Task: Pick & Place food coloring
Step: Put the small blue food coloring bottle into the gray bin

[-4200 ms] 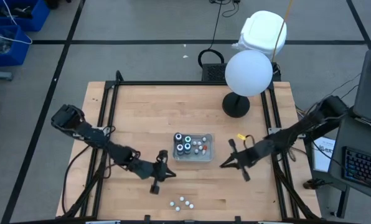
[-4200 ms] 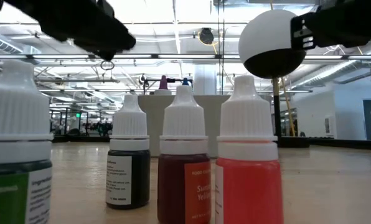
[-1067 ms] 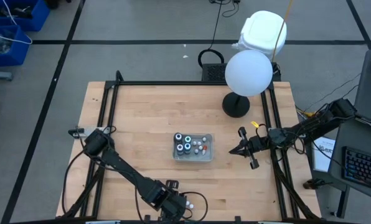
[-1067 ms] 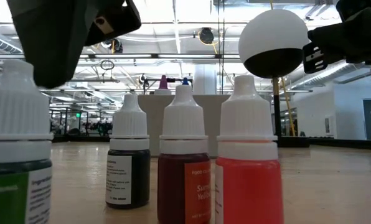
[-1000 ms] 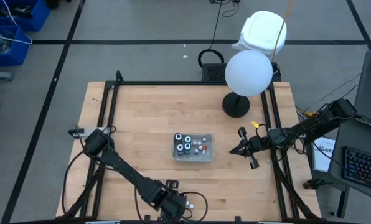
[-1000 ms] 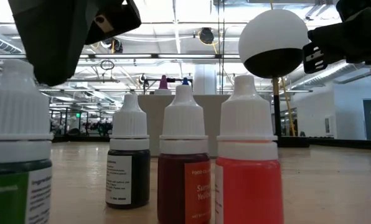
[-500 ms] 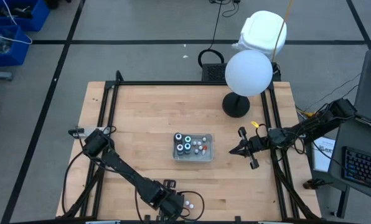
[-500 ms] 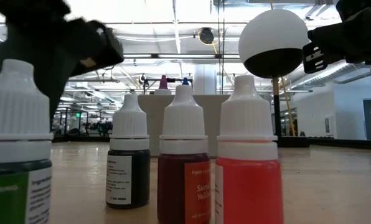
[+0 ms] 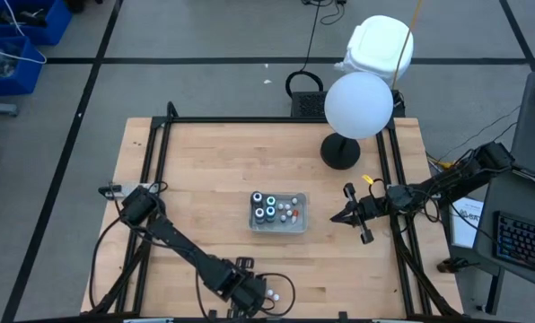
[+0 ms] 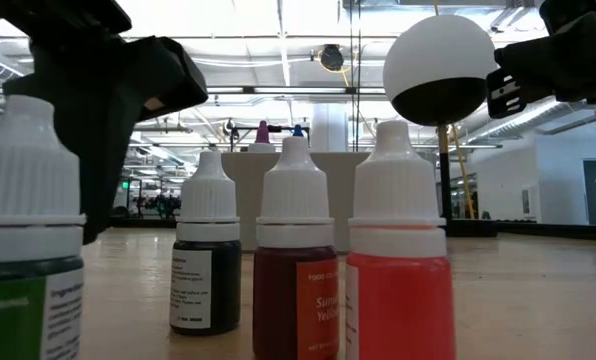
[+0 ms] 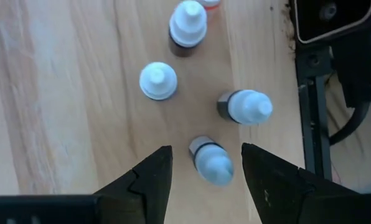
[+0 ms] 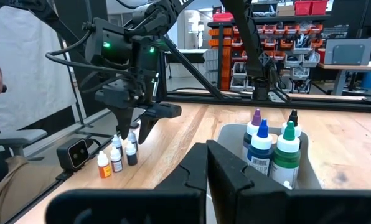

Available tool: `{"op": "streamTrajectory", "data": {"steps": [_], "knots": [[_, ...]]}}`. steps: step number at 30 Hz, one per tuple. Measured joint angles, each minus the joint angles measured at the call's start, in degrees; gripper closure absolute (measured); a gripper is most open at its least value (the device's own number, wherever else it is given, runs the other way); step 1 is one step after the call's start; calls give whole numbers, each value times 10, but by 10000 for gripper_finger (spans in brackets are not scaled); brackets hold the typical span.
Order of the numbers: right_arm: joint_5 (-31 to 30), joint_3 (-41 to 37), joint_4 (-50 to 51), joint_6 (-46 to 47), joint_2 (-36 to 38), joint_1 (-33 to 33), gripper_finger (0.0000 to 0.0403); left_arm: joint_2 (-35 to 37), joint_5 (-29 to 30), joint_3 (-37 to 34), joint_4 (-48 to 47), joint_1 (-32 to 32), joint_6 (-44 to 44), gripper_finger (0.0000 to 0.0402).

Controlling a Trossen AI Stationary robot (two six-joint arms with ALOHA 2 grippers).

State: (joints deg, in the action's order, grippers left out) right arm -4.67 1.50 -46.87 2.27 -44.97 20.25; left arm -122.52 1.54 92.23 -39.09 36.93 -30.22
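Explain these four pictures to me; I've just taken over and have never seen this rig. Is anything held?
Two robot arms work at a wooden table. One picture looks straight down, one sits at table height close to the bottles, and one rides on each wrist. A clear tray holding other bottles sits mid-table. The food coloring bottles stand near the table's front edge. The left gripper is open, fingers either side of one bottle, gripping nothing. The right gripper is shut and empty, right of the tray.

Bare table [image 9: 196, 188] left of the tray [image 9: 280, 226]; lamp [image 9: 357, 106] behind and to the right
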Motion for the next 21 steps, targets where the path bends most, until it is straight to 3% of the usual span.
{"op": "streamTrajectory", "data": {"steps": [5,15,21], "knots": [[0,0,0,1,0,0,403,0,0,0,0,-4,-1,213],[0,0,0,0,0,0,403,0,-16,0,-1,-5,8,321],[0,0,0,0,0,0,403,0,-17,0,-4,-5,11,340]]}}
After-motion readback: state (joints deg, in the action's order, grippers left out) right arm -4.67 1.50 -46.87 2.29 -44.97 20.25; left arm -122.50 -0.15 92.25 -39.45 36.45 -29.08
